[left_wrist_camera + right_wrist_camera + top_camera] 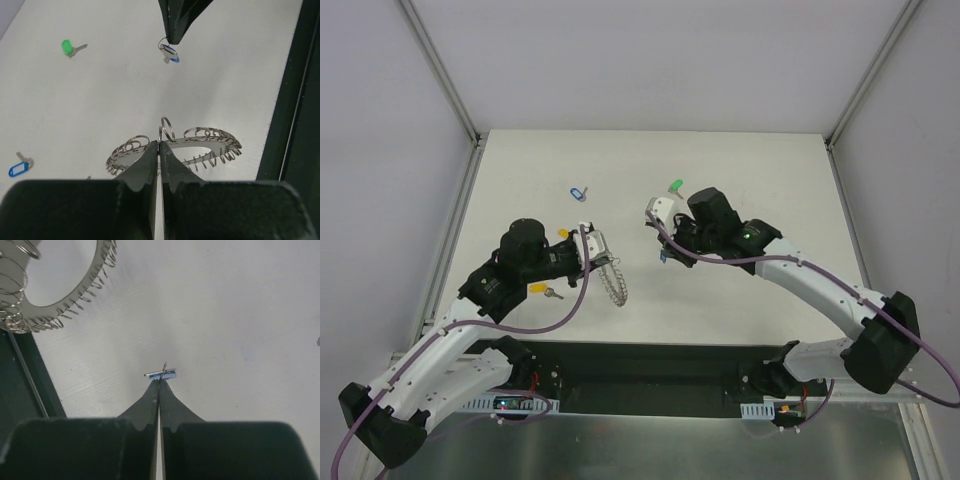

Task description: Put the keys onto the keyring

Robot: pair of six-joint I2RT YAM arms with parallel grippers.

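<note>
White and matt, the tabletop (740, 300) lies between plain grey walls (380, 120), with two black-and-white arms (820, 290) bolted at its near edge, each trailing a purple cable. One keyring (612, 282) is in view: a broad silver-grey metal ring, flat and oval from the left wrist view, its outer edge bristling with many small wire loops like a wreath. The left gripper (603, 255) has its dark, tapered jaws pressed together on the keyring's rim, where a single round loop stands up just above the fingertips (152, 155); whether the ring touches the table cannot be told. On the near left of the keyring, a yellow-headed key (540, 290) with a short silver blade lies on the table. A second yellowish spot sits just left of the left gripper, too small to identify. To the right of the keyring and apart from it, the right gripper (663, 248) has its jaws clamped on the thin wire ring of the solid-blue key (162, 374), which hangs at its tips above the table. Beyond the keyring lie two more keys, well apart from each other: a pale-blue key (578, 192) with a frame-like plastic head to the far left, and a green-headed key (674, 186) to the far right.
</note>
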